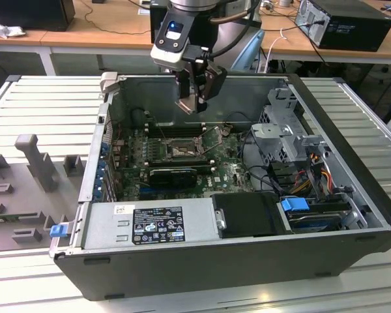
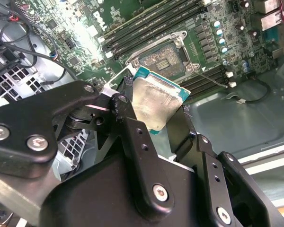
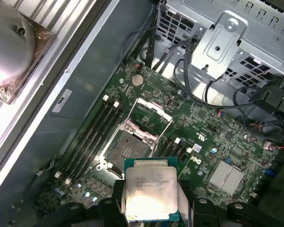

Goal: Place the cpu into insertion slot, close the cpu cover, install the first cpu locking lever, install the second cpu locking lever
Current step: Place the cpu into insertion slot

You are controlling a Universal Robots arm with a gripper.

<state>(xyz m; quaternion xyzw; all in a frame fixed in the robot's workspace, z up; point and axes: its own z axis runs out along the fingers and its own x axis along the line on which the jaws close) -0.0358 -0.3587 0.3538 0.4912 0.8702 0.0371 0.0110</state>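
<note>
the small flat square cpu with a pale silvery-grey metal top and teal edge [image 3: 150, 189] is clamped by two opposite edges between the fingers of the black claw [image 1: 195, 102], which holds it in the air above the insertion slot, clear of it. the square insertion slot with a dark centre and metal rim [image 3: 126, 150] lies uncovered on the green motherboard [image 3: 203, 127]. the thin silver metal cpu cover frame [image 3: 150, 112] is swung up at one edge of the slot. long black memory slots [image 3: 92, 137] run along either side of the slot, and a long black expansion card [image 1: 173, 175] lies near it. the open dark-grey computer case [image 1: 352, 150] surrounds the slot and rests on the ribbed grey bench [image 1: 45, 104].
</note>
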